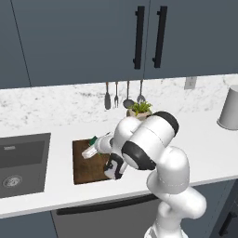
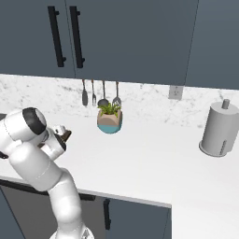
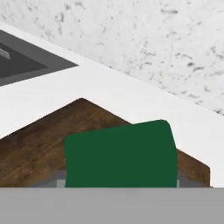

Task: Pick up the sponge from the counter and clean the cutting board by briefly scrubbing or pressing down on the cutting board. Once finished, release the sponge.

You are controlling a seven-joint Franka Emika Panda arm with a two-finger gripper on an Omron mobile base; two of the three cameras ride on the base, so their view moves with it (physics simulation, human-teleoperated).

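The dark brown cutting board (image 1: pixel 87 170) lies on the white counter (image 1: pixel 56 195), just right of the sink. My gripper (image 1: pixel 89 148) reaches left over the board's far left part and is shut on the sponge (image 1: pixel 93 139), whose green edge peeks out at the fingertips. In the hand view the sponge's dark green face (image 3: pixel 120 155) sits close in front of the camera, over the far corner of the cutting board (image 3: pixel 35 148); the grey fingers show at its left and right sides. I cannot tell whether the sponge touches the wood.
A dark grey sink (image 1: pixel 21 162) is set into the counter left of the board. A small potted plant (image 1: pixel 140 110) stands behind the arm, under hanging utensils (image 1: pixel 116 95). A paper towel holder (image 2: pixel 217 130) stands far right. White counter (image 2: pixel 149 163) stretches right.
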